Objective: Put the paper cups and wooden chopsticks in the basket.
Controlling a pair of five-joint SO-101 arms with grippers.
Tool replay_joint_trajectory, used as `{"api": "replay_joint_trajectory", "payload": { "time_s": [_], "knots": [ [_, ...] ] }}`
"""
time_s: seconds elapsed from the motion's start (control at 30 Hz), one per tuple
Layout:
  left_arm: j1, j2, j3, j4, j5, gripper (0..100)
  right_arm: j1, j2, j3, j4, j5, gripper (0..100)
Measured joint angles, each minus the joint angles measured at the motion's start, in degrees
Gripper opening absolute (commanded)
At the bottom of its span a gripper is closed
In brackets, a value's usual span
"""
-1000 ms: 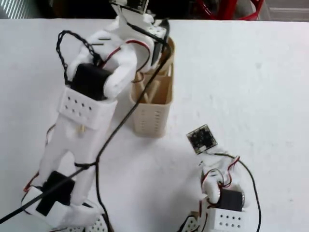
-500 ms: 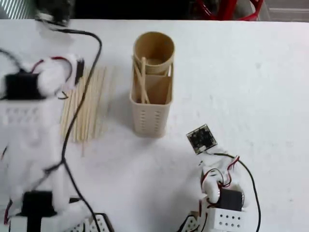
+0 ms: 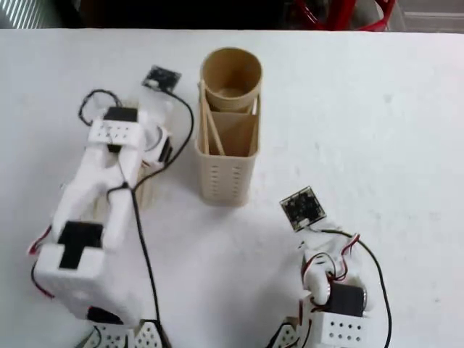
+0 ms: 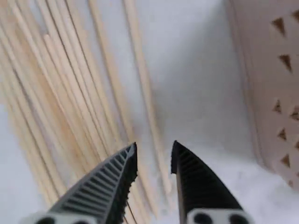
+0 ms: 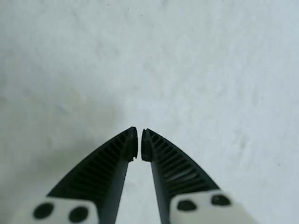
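A beige perforated basket [image 3: 225, 163] stands at the table's middle, with a paper cup [image 3: 230, 72] upright in its far end and a few wooden chopsticks [image 3: 211, 125] leaning inside. Left of the basket, my left arm [image 3: 109, 170] hangs over a pile of loose chopsticks [image 4: 70, 93] lying on the table. My left gripper [image 4: 153, 148] is open just above the pile's edge; one chopstick [image 4: 142, 88] runs down between its fingers. The basket wall [image 4: 275, 93] is close beside it. My right gripper [image 5: 139, 137] is shut with nothing in it, over bare table.
My right arm [image 3: 322, 268] rests folded at the front right, apart from the basket. The white table [image 3: 377, 130] stretches free to the right of the basket. A red frame [image 3: 341, 13] stands behind the far edge.
My left arm left the basket's far end, swung out to the left, and now sits low over the chopstick pile. The cup shows in the basket. My right arm has kept still.
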Motion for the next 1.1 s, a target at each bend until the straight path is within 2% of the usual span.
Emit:
{"api": "replay_joint_trajectory", "payload": {
  "time_s": [0.3,0.9,1.1],
  "knots": [
    [-4.0,9.9,-10.1,4.7,-0.3,23,0.0,0.0,0.0,0.0,0.0,2.8],
    [-3.4,11.1,-10.6,4.7,0.0,22,0.0,0.0,0.0,0.0,0.0,2.8],
    [-2.7,15.8,-11.7,5.0,0.3,16,0.0,0.0,0.0,0.0,0.0,2.8]
  ]
}}
